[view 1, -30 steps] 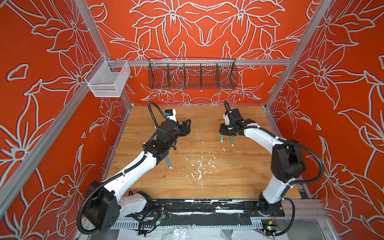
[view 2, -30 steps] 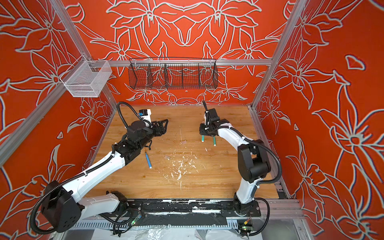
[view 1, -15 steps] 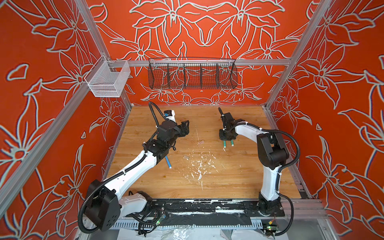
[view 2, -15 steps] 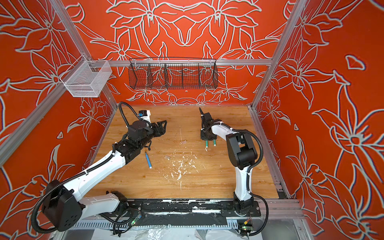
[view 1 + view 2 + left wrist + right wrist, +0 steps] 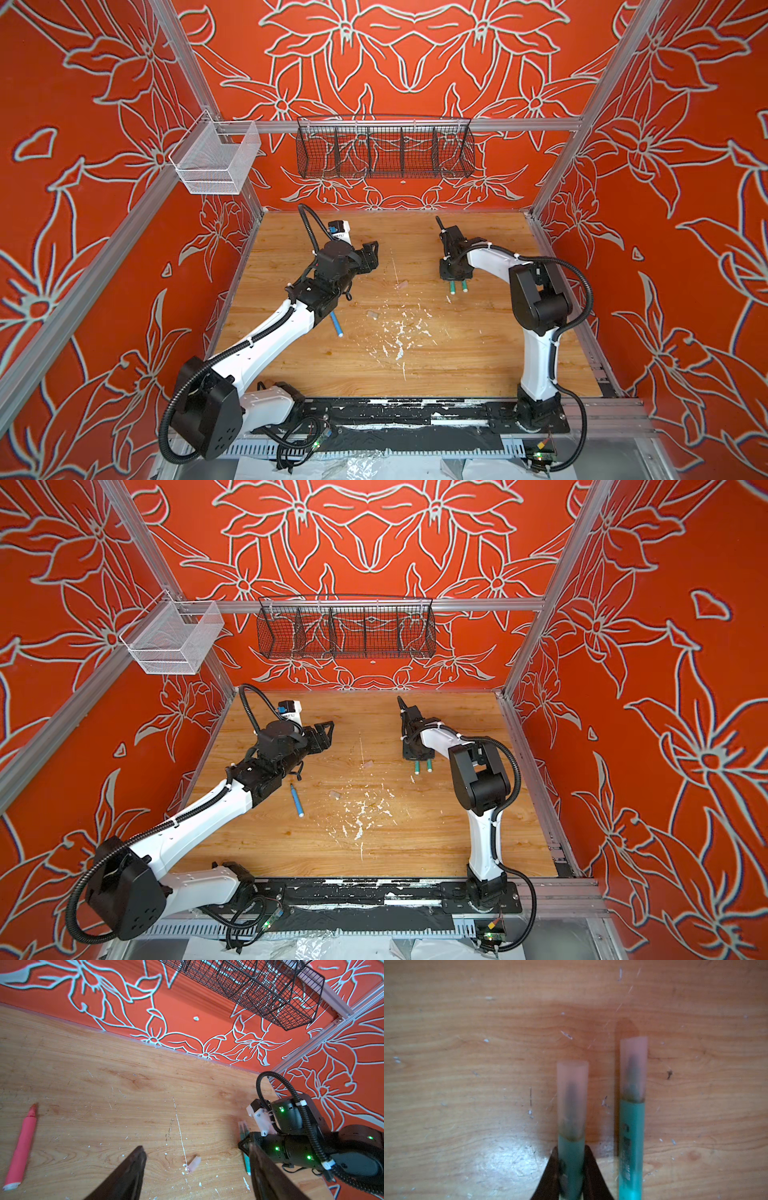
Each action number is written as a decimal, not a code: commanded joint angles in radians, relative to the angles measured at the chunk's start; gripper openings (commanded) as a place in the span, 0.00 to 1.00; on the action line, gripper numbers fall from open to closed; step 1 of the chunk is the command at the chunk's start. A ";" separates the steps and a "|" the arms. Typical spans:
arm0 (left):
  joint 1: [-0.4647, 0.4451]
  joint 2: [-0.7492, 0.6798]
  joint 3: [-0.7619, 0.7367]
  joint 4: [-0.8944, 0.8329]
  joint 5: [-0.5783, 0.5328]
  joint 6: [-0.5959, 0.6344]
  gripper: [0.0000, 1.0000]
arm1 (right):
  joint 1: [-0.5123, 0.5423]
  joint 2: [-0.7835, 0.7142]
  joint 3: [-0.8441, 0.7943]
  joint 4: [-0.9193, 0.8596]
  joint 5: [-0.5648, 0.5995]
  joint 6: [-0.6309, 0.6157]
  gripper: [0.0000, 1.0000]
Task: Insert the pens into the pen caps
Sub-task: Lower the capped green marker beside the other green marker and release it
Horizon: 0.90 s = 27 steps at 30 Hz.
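My right gripper [image 5: 571,1153] is shut on a green pen [image 5: 571,1159] low over the table, and a translucent pen cap [image 5: 572,1101] sits on that pen's tip. A second green pen [image 5: 631,1136] lies beside it, also wearing a cap [image 5: 633,1068]. In both top views their white ends stick out under the right gripper [image 5: 455,276]. My left gripper [image 5: 196,1159] is open above a loose cap [image 5: 193,1164] on the table. A red-pink pen [image 5: 20,1147] lies off to the side. The blue pen [image 5: 336,324] lies beside the left forearm. Another loose cap [image 5: 373,314] rests near the middle.
White paint flecks [image 5: 399,332] scatter over the middle of the wooden table [image 5: 478,365]. A black wire basket [image 5: 384,149] hangs on the back wall and a white mesh basket [image 5: 214,160] on the left rail. Red walls close in three sides.
The right arm's elbow has swung in toward the middle while its gripper stayed over the two green pens. The left arm has hardly moved.
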 commanded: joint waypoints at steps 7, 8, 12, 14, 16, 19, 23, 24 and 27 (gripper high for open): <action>0.012 -0.009 0.013 0.002 -0.019 0.005 0.76 | 0.002 0.049 0.032 -0.040 0.022 0.015 0.24; 0.012 -0.010 0.013 0.000 -0.028 0.009 0.76 | 0.002 0.046 0.034 -0.042 0.018 0.017 0.25; 0.014 -0.011 0.017 -0.004 -0.028 0.009 0.76 | 0.002 0.017 0.035 -0.042 0.011 0.025 0.27; 0.013 -0.013 0.018 -0.007 -0.031 0.010 0.77 | 0.003 0.002 0.045 -0.051 0.001 0.022 0.28; 0.016 -0.015 0.017 -0.006 -0.039 0.017 0.76 | 0.006 -0.021 0.057 -0.065 -0.003 0.015 0.29; 0.017 -0.015 0.015 -0.008 -0.057 0.022 0.76 | 0.018 -0.074 0.069 -0.078 -0.004 0.004 0.32; 0.020 -0.003 0.018 -0.018 -0.081 0.026 0.76 | 0.037 -0.160 0.061 -0.091 0.015 -0.009 0.36; 0.021 0.001 0.018 -0.022 -0.091 0.025 0.76 | 0.043 -0.185 0.053 -0.093 0.016 -0.013 0.37; 0.023 0.018 0.029 -0.041 -0.126 0.050 0.76 | 0.063 -0.258 0.024 -0.092 0.028 -0.023 0.39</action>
